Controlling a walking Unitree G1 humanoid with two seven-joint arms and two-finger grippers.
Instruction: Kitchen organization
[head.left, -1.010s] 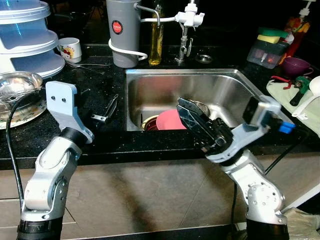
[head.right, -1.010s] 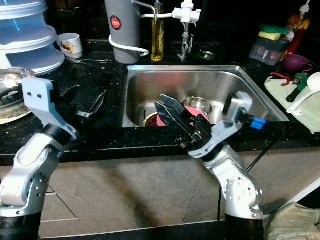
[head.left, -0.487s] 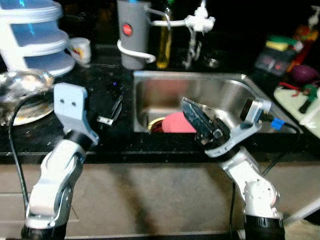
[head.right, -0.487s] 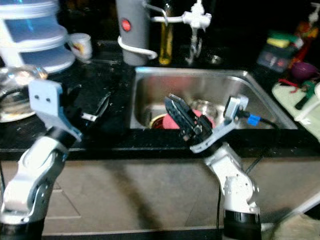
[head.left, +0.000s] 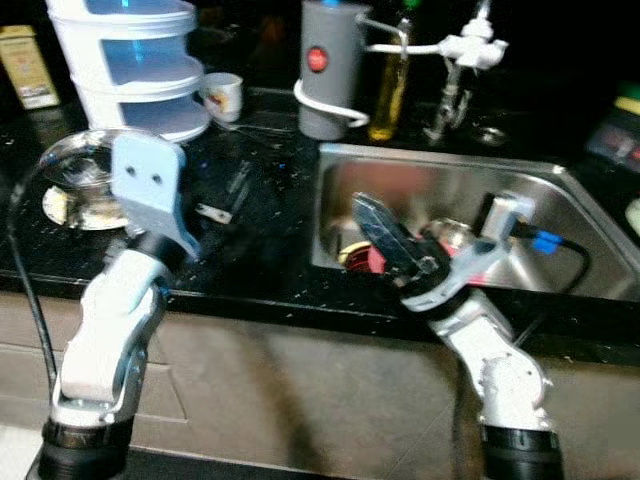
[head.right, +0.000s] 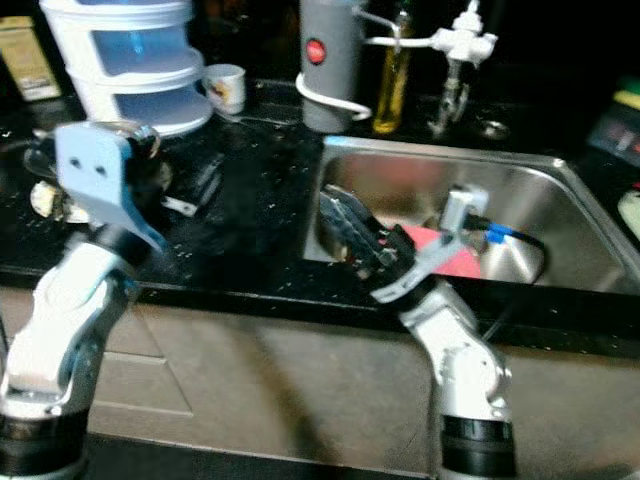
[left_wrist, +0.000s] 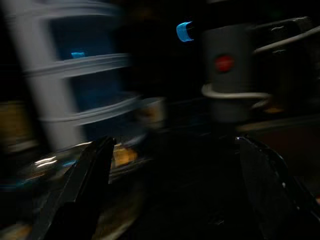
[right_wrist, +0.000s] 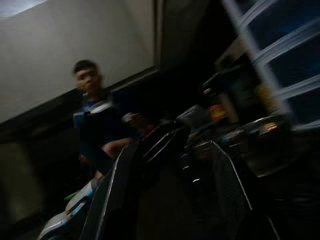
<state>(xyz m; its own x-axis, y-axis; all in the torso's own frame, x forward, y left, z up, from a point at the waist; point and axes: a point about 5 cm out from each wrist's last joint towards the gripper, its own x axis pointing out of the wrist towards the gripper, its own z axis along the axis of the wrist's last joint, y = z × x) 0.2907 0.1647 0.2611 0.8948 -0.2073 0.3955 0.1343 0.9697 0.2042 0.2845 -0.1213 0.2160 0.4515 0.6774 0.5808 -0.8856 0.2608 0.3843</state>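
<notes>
My right gripper (head.left: 370, 215) hangs open over the front edge of the steel sink (head.left: 520, 185), with nothing between its fingers. A pink dish (head.right: 452, 250) and a steel cup (head.left: 456, 232) lie in the sink just behind it. My left arm is raised over the black counter (head.left: 265, 250), its grey wrist plate (head.left: 148, 188) facing me. In the left wrist view the left gripper (left_wrist: 175, 142) is open and empty, facing the white and blue stacked container (head.left: 135, 60) and the grey canister (head.left: 328, 65).
A steel bowl on a plate (head.left: 82, 172) sits at the counter's left. A mug (head.left: 222, 95), an oil bottle (head.left: 390, 85) and the white tap (head.left: 465, 50) stand along the back. A person (right_wrist: 95, 120) stands behind me in the right wrist view.
The whole picture has slid to the right, so the camera has turned left; more of the left counter shows. Both arms keep about the same pose and both grippers stay empty.
</notes>
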